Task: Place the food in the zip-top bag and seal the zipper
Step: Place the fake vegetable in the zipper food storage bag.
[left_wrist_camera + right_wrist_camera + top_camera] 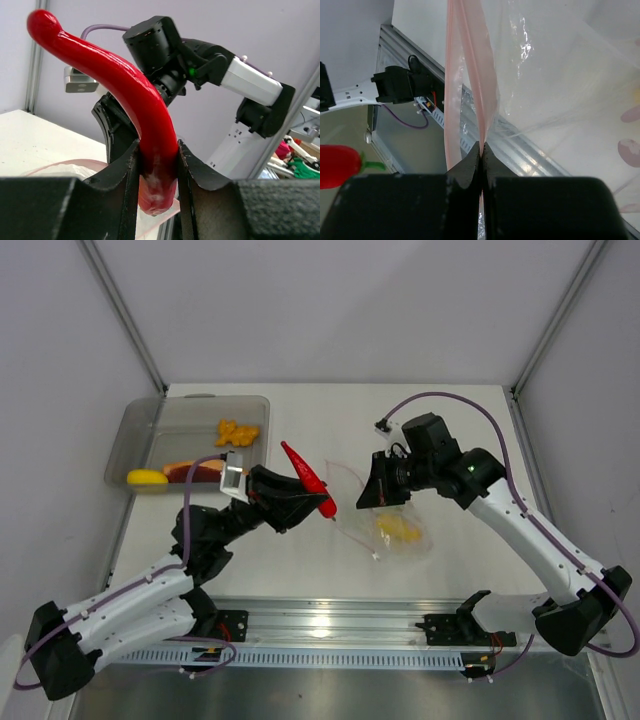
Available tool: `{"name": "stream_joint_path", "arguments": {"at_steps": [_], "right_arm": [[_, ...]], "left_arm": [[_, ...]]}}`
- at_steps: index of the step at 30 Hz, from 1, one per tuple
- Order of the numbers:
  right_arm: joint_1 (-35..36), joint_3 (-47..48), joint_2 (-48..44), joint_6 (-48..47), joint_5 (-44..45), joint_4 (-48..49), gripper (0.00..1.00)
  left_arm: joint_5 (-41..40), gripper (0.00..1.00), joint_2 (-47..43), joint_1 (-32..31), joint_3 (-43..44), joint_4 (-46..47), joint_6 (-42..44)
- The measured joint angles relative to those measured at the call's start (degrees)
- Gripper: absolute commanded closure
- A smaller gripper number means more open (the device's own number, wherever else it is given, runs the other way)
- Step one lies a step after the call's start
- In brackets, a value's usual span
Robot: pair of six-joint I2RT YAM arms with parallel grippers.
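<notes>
Clear crinkly plastic zip-top bag (421, 541) on white desk (300, 410), right of centre, yellow toy piece (397, 528) inside. Left end effector (303, 502) clamped on glossy red toy chili (302, 468), thin tip raised, near bag mouth, not touching. Right end effector (481, 150) pinched shut on bag's pinkish-red zipper strip (470, 75). Far left: grey translucent rectangular tray (140, 430) holding orange bits (236, 431), orange-red slice (190, 470), second yellow piece (146, 478).

Robot lab cell: plain white walls (350, 300), metal frame posts (125, 315). White table (320, 420) with an aluminium mounting rail (330, 620) — exposed cabling (440, 398).
</notes>
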Motion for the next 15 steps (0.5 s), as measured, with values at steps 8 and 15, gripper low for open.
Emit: {"name": "stream_joint_path", "arguments": {"at_steps": [8, 15], "right_arm": [[-0.5, 0.8, -0.2, 1.4, -1.6, 1.4, 1.0], [-3.1, 0.8, -0.4, 2.9, -3.5, 2.3, 1.0]], "left_arm": [[-11.1, 0.97, 9.0, -5.5, -0.1, 9.1, 2.5], [-16.5, 0.95, 14.5, -6.9, -0.1, 13.2, 2.4]]}}
